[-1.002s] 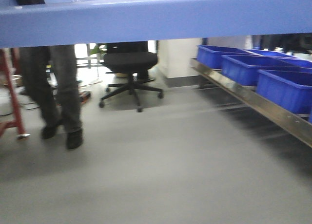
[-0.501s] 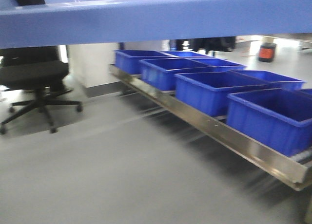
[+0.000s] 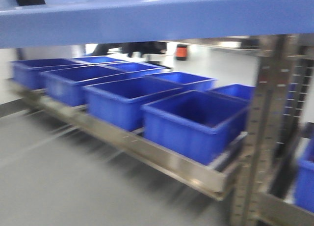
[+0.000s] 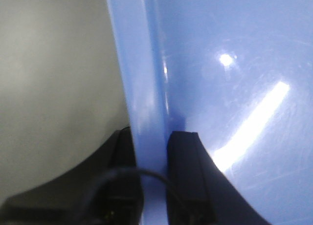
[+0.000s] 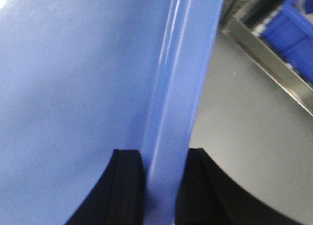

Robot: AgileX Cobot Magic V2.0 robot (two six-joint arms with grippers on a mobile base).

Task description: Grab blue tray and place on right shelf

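The blue tray [image 3: 157,19] is up in the air between my two arms. In the front view its long side wall runs as a broad periwinkle band across the whole top of the frame, rim uppermost. It sits higher than everything else in sight and touches none of it.

On the left wrist camera, the left gripper [image 4: 152,151] is clamped on the tray's rolled rim. One black finger [image 4: 183,156] presses the inside of the wall and the other sits on the outside, with the rim filling the gap between them. A thin dark cable [image 4: 122,173] loops across the finger bases. The tray's glossy floor throws back bright streaks of light.

The right gripper [image 5: 161,161] shows the same hold on the opposite rim - jaws closed on the plastic, one finger [image 5: 128,176] inside and one outside.

Below and ahead of the tray stands the right shelf [image 3: 162,159]. Its shiny steel front lip runs diagonally from the left toward a grey perforated upright [image 3: 260,127]. A row of deep dark-blue storage bins [image 3: 196,120] stands on it, side by side. The tray is not on the shelf - grey floor [image 3: 49,186] lies between. The front view is blurred, so finer detail is lost.
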